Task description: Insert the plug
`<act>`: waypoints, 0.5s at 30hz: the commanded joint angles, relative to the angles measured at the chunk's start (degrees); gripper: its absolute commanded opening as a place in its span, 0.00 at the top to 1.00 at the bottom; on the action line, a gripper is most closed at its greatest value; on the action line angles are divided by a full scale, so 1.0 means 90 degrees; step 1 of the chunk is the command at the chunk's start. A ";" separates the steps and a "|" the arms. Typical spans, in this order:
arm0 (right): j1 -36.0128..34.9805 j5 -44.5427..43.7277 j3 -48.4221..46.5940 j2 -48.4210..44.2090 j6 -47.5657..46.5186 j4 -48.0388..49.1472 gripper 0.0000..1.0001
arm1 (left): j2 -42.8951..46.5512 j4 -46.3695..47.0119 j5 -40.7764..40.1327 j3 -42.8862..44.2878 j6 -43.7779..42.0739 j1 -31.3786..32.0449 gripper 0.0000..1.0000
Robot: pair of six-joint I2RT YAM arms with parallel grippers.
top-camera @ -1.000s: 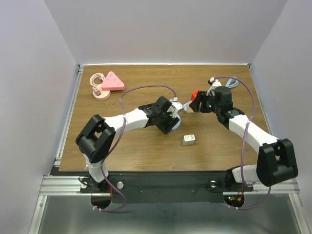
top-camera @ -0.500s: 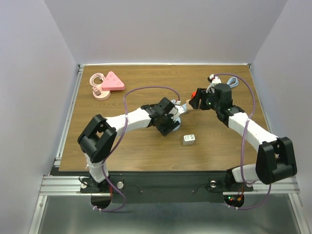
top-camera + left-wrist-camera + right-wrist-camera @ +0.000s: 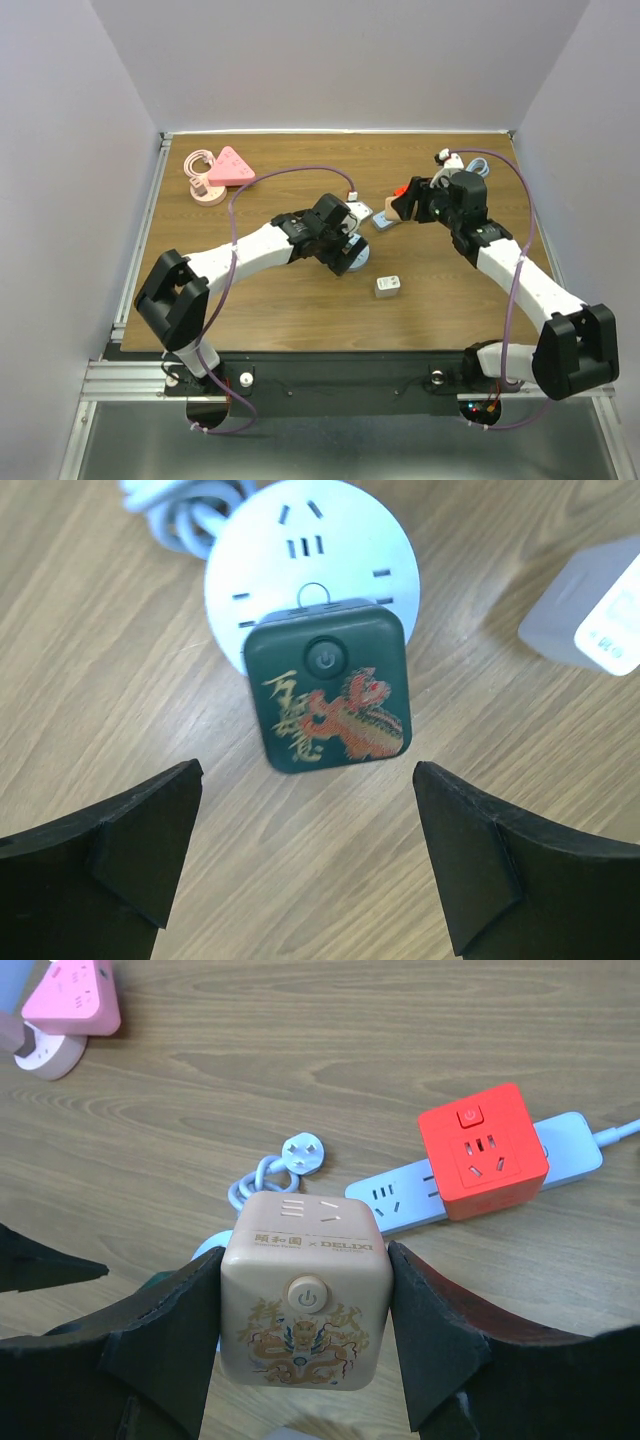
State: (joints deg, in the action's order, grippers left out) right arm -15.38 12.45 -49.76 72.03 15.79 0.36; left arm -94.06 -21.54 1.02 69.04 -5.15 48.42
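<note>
A dark green cube plug with a red dragon print stands on the near part of a white round socket. My left gripper hangs open above it. Its two fingers are spread wide on either side and touch nothing. My right gripper is shut on a beige cube plug with a gold dragon print, held off the table. In the top view this gripper is right of centre, facing the left arm.
A red cube socket sits on a light blue power strip. A small white adapter lies nearer the front and shows in the left wrist view. A pink triangular socket and a coiled pink cord lie at the far left. A loose white cable plug lies beyond the beige cube.
My left arm has drawn its elbow back to the left, and its jaws now stand wide apart. The right gripper keeps the beige cube and has shifted slightly.
</note>
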 commanded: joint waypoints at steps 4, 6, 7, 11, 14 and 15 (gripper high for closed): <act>0.0009 -0.0016 0.0118 -0.0522 -0.0104 0.0282 1.00 | 0.0402 0.0469 -0.0143 -0.0326 0.0777 0.0020 0.01; 0.0009 -0.0035 0.0148 -0.0562 -0.0124 0.0282 1.00 | 0.0461 0.0576 0.0120 -0.0385 0.0826 0.0020 0.01; 0.0009 -0.0055 0.0157 -0.0572 -0.0124 0.0273 1.00 | 0.0509 0.0645 0.0218 -0.0405 0.0835 0.0030 0.01; 0.0009 -0.0026 0.0177 -0.0562 -0.0095 0.0273 1.00 | 0.0529 0.0801 0.0415 -0.0473 0.0904 0.0059 0.01; 0.0009 0.0023 0.0177 -0.0581 -0.0046 0.0273 1.00 | 0.0432 0.0860 0.0376 -0.0454 0.0894 0.0069 0.01; 0.0009 0.0023 0.0177 -0.0591 -0.0046 0.0272 1.00 | 0.0403 0.0889 0.0375 -0.0434 0.0894 0.0069 0.01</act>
State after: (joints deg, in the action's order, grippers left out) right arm -15.38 12.45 -47.79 68.29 15.57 0.16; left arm -91.79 -16.14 3.40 65.06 2.07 48.66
